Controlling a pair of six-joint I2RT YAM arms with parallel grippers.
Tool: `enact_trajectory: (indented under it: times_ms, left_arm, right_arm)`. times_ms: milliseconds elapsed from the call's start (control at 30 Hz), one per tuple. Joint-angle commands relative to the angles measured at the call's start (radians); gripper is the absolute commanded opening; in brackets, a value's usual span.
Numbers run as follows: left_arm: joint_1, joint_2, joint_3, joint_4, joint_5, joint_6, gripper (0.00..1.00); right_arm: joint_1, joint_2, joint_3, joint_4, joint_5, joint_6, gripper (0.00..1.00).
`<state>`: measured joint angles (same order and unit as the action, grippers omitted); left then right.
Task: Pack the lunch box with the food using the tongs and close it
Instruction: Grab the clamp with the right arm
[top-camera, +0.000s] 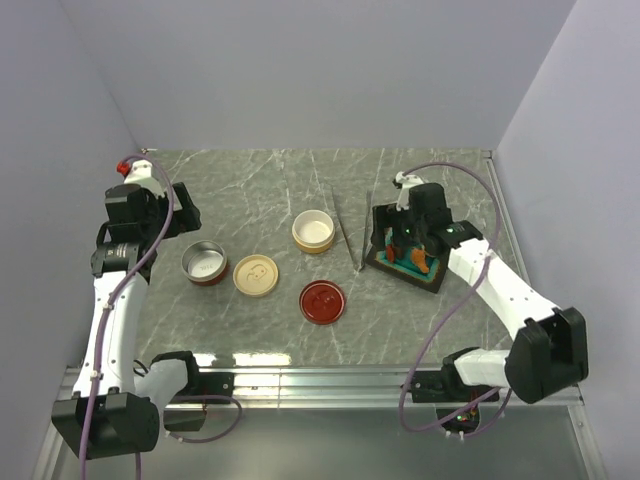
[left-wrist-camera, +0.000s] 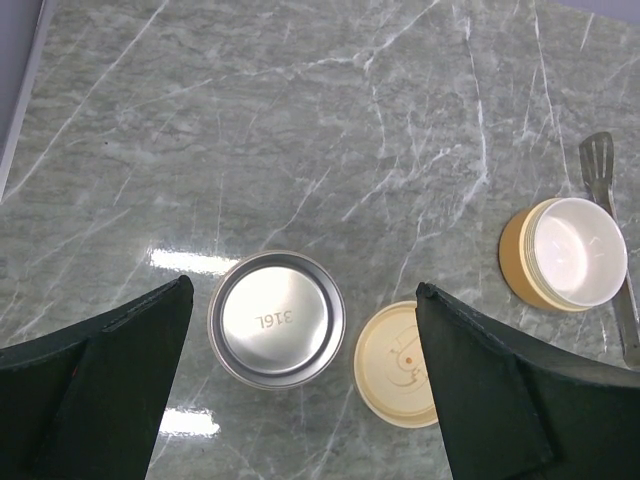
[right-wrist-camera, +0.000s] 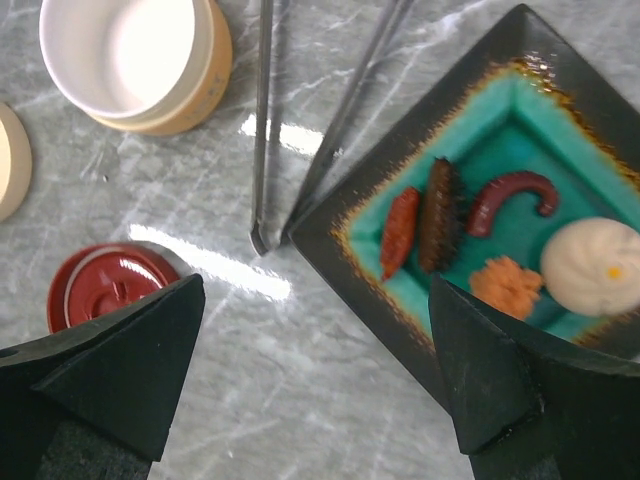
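Right gripper (right-wrist-camera: 315, 290) hung over the plate's (right-wrist-camera: 340, 240) left corner, jaws spread wide, nothing in them. The tongs (right-wrist-camera: 262, 130) lay flat on the table (top-camera: 270, 180) just left of it, right beside the plate's rim, long axis running far edge to near edge, arms seeming to meet at the near end. The food (right-wrist-camera: 440, 215) sat on the plate, toward the table's right edge. Left gripper (left-wrist-camera: 305, 290), also wide open and empty, hovered over the steel tin (left-wrist-camera: 277, 320) near the left edge, so the right arm looked way closer for grabbing the tongs
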<state>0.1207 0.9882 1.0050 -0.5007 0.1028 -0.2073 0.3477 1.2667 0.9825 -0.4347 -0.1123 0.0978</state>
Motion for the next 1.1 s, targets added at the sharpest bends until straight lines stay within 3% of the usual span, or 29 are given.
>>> enact_trajectory:
  times_ms: [0,433,1067]
  left_arm:
    - [-0.001,-0.006,0.055,0.007,-0.011,-0.017,0.99]
    - [-0.001,0.015,0.049,-0.015,0.009,-0.018,0.99]
    - [-0.001,0.021,0.050,-0.036,-0.002,-0.015,0.99]
  right_arm:
    - [0.026,0.048,0.048,0.120,0.001,0.066,1.00]
    - [0.146,0.321,0.166,0.160,0.111,0.099,0.97]
    - [0.148,0.520,0.268,0.129,0.103,0.151,0.93]
